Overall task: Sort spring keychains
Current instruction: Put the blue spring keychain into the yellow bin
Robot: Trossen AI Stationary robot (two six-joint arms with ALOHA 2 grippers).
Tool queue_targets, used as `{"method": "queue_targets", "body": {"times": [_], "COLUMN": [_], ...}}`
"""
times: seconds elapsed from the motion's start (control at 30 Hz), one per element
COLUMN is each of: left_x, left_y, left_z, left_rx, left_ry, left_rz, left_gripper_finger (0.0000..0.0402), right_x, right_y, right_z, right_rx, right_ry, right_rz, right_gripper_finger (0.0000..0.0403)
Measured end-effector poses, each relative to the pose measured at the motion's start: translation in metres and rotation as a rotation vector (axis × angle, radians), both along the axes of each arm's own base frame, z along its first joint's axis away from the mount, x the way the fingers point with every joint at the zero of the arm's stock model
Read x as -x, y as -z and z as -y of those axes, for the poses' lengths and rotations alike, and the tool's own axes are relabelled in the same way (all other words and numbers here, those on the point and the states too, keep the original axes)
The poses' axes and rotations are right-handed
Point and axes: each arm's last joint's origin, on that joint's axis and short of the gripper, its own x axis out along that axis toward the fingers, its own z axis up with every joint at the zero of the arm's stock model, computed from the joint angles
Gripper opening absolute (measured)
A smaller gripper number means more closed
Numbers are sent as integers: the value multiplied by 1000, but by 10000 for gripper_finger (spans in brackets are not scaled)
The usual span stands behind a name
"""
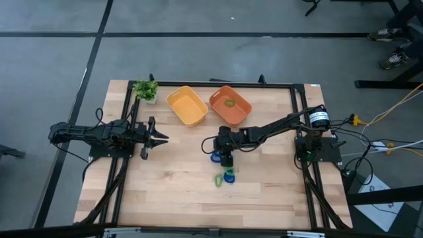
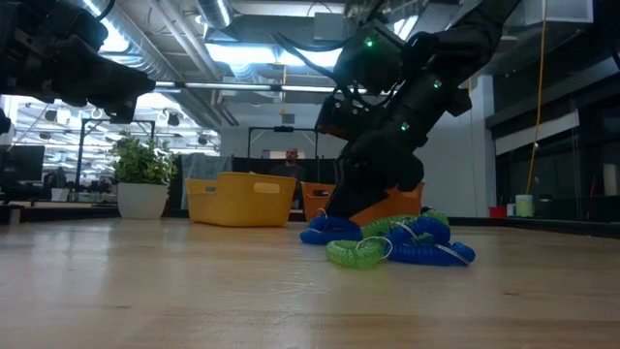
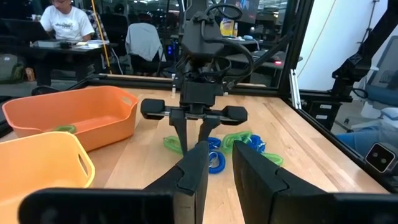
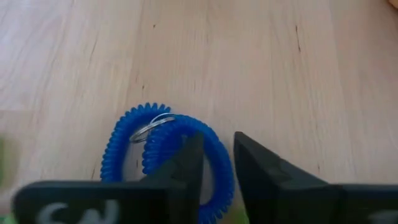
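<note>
While right gripper (image 4: 217, 165) narrowly parted, straddles blue coiled keychain (image 4: 161, 149), metal ring (image 4: 149, 129) attached; nothing lifted.

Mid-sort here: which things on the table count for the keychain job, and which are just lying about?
Job:
- blue and green spring keychains
- green keychain already in the orange tray
- yellow tray
- right gripper, over the pile

Lying about:
- potted plant sprig
- left gripper, waiting apart
</note>
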Motion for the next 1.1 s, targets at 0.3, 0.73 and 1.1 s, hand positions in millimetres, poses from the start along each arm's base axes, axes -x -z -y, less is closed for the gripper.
{"method": "queue_targets", "body": {"times": [0.3,0.73,1.1], "left_x": [0,0,0], "left_y": [0,0,0], "left_z": [0,0,0], "left_rx": [0,0,0], "left_ry": [0,0,0], "left_rz": [0,0,0], "left_gripper_finger": [67,69,68], "right_x": [5,6,7], "right_y": [4,5,5], "right_z": [0,3,3], "right_rx": [-19,-74,-77], "right_ry": [25,104,112], "right_rz": [-66,-86,-89], "right_gripper_finger": [183,146,37]}}
